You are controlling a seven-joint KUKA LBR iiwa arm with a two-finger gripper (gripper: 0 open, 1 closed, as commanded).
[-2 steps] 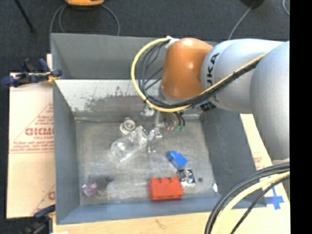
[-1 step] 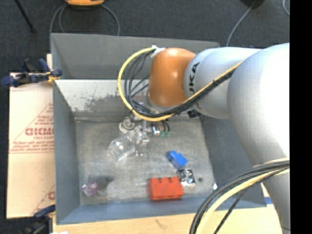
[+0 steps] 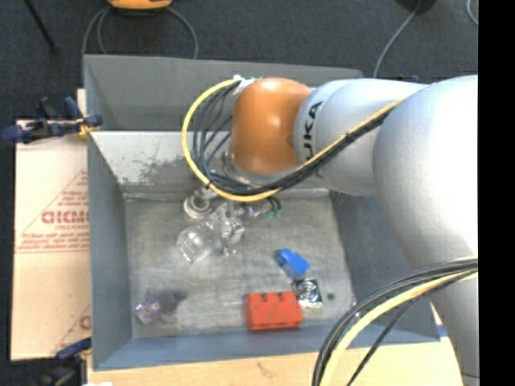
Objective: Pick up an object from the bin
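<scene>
A: How far along is the pick?

B: Early, by my reading; the tool (image 3: 228,228) is low in the bin (image 3: 109,240), under the arm's orange cover (image 3: 265,127), near the back wall; nothing can be seen lifted, so the grasp and the raise are both left to do.

A: Is the tool open or closed?

B: I cannot tell; the cover and cables hide most of it, and what shows beneath is too tangled to read.

A: Which thing is it over?

B: The nearest is a clear plastic piece (image 3: 193,246), lying on the bin floor just beside the tool, to the view's left and a little toward the front; a grey round piece (image 3: 195,206) lies just behind that; whether the tool touches either I cannot say.

A: And the rest?

B: Well apart from the tool; a blue piece (image 3: 291,261) right of the middle, a small silvery piece (image 3: 310,293) in front of it, close beside a red block (image 3: 273,310) by the front wall, and a purple thing (image 3: 154,306) in the front left corner.

A: The surface?

B: Grey metal, flat and scuffed, with sloping walls speckled at the back left; most of it is bare, so I judge there is room to close on one thing alone; outside the bin lies a dark floor (image 3: 282,22) crossed by cables.
</scene>
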